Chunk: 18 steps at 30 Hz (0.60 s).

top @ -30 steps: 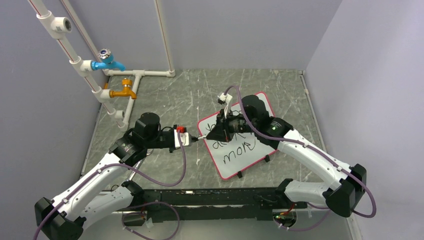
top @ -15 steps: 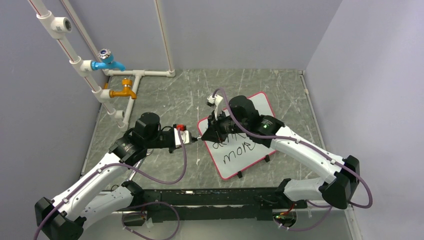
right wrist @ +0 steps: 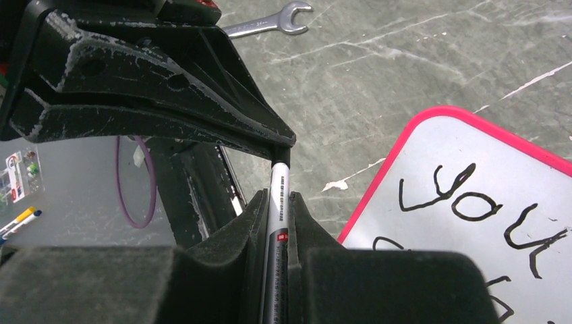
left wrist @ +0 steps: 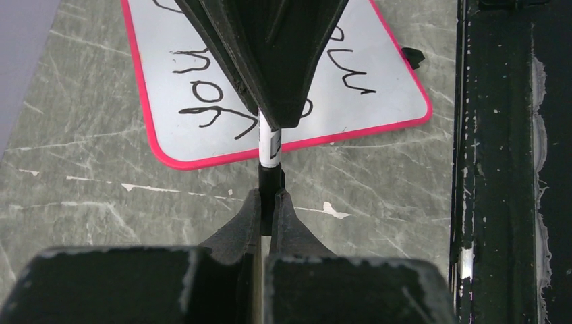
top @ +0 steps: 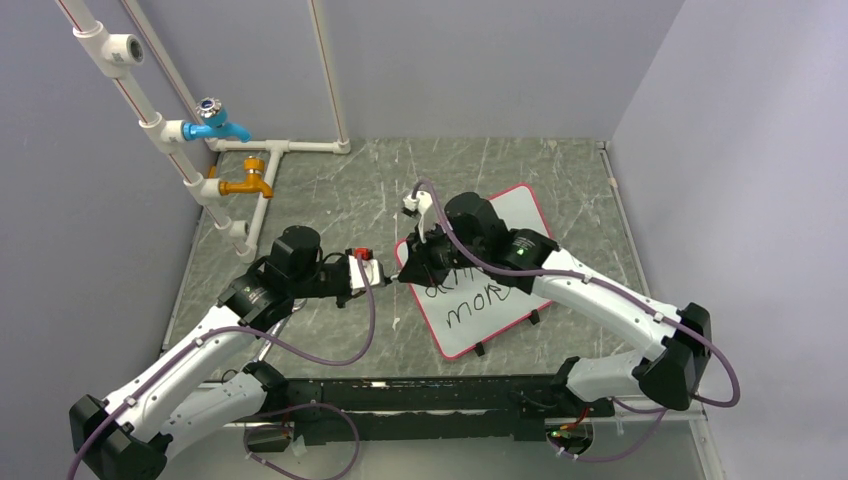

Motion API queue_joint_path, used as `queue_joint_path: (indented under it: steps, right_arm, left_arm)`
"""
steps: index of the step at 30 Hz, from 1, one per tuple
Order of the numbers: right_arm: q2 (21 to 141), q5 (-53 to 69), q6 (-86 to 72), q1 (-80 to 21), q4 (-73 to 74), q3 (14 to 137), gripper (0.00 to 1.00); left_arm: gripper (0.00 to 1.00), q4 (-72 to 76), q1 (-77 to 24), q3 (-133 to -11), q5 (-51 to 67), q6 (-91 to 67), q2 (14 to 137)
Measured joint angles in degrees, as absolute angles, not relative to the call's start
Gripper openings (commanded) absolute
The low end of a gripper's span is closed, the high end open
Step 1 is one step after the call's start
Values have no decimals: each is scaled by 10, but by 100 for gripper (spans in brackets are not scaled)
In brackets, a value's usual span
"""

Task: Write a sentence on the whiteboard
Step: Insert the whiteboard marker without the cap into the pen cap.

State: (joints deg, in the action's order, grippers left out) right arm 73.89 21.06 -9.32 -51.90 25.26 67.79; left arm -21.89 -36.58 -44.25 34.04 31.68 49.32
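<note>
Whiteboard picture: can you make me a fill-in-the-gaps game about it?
1. The writing on the whiteboard is ____ in colour.
2. The right tool and the left tool are both shut on one ____.
3. The upper tap on the pipes is ____.
4. The silver thing lying on the table is a ____.
Missing words: black; marker; blue; wrench.

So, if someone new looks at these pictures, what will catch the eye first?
Two grippers pinch one marker beside the whiteboard's left corner: the left gripper shut on its black end, the right gripper on its barrel. The pink-rimmed whiteboard bears black handwriting. At the back left, a blue tap and an orange tap sit on white pipes.
</note>
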Motion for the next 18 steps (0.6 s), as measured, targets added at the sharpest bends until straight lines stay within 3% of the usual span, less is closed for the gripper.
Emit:
queue_joint_path:
  steps: [18]
  right_arm:
    - [791,170,-83,-565,296,736,0]
  left_arm:
    - [0,-253,-361,-426,326,319,458]
